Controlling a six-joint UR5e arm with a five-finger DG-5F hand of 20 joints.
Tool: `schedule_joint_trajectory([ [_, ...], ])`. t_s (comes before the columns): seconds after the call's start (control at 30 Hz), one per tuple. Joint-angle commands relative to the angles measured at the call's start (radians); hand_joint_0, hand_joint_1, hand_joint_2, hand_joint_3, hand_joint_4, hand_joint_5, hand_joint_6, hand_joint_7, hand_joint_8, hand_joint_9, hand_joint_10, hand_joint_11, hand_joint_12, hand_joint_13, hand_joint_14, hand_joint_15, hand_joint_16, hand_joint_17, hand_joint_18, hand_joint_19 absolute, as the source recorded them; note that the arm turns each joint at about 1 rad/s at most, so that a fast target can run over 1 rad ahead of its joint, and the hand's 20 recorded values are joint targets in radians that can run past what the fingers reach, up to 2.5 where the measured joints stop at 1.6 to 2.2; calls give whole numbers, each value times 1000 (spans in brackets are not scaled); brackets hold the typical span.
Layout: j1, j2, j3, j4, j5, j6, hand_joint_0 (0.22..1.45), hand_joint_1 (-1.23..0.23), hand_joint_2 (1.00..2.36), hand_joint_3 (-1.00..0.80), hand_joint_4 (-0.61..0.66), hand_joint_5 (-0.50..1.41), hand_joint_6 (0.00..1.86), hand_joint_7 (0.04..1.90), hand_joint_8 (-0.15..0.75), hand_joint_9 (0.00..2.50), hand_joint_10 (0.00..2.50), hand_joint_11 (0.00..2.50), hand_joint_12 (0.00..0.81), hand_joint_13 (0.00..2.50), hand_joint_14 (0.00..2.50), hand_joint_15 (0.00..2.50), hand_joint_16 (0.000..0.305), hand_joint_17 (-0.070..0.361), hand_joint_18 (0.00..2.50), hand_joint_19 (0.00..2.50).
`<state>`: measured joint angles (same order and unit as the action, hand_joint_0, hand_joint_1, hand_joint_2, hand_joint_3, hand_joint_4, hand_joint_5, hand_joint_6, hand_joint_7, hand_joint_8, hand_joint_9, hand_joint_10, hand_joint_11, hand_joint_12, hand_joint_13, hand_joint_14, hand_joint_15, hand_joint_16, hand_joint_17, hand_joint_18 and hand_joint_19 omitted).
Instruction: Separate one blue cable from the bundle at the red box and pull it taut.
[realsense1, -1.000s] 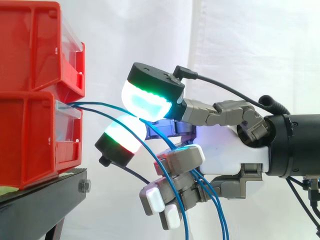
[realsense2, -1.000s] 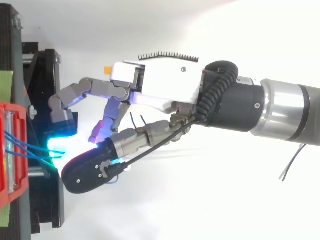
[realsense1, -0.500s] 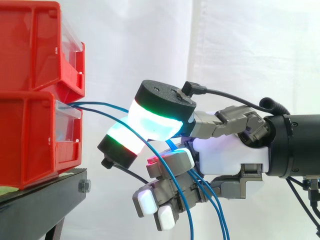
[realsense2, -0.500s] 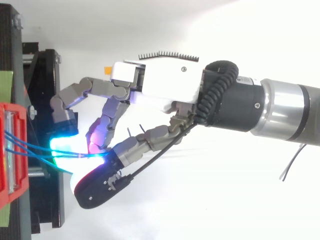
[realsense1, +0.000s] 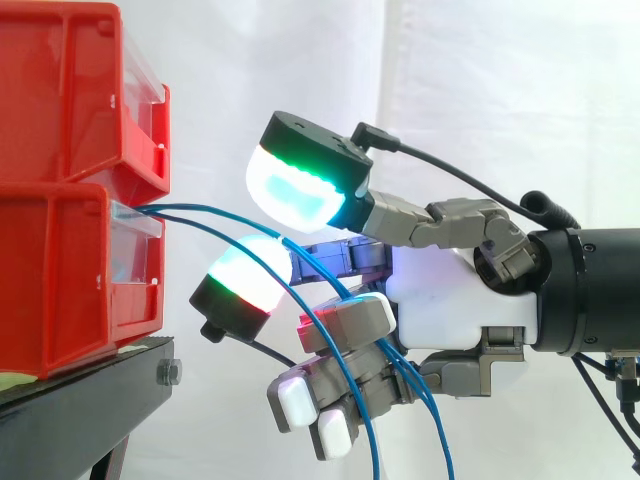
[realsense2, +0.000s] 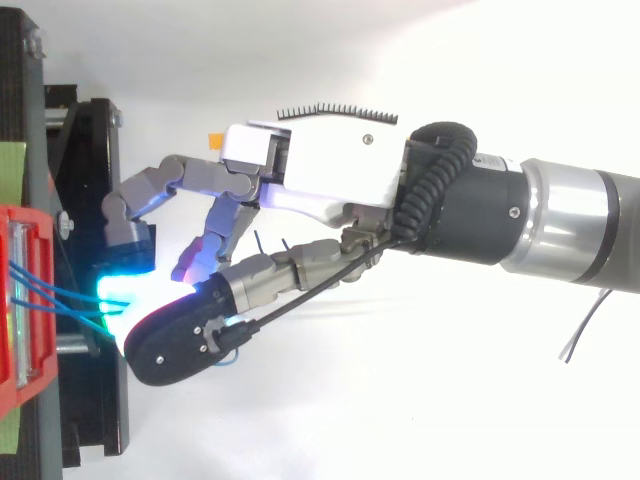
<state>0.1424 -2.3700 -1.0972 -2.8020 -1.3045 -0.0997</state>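
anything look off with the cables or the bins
Nothing is damaged or spilled. The blue cables leave the lower red bin in slack curves and hang down together across the hand, so none is separated or taut yet.

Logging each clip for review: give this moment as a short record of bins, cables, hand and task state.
bins: two red bins stacked on a black stand
cables: blue cables leave the lower bin's front and curve down past the hand
hand: close beside the bins, among the cables
task state: no cable looks taut yet
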Motion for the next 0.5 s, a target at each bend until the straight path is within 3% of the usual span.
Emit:
schedule_joint_trajectory([
  [0.0,0,0,0,-1,1,0,596,-545,1000,-500,85,-132,771,1193,311,1328,30,1317,379,1065,22,618,43,96,949,679],
  [0.23,2,0,0,-4,1,2,654,-649,1000,-500,62,-130,763,1219,320,1316,31,1304,383,1064,24,623,43,96,946,691],
  [0.4,2,0,0,-1,1,2,630,-820,1018,-229,50,-137,775,1359,319,1288,31,1337,384,1048,23,635,45,101,941,687],
  [0.47,2,0,0,-2,1,2,634,-843,1019,-212,46,-144,793,1342,313,1274,32,1322,384,1036,23,632,45,101,933,685],
])
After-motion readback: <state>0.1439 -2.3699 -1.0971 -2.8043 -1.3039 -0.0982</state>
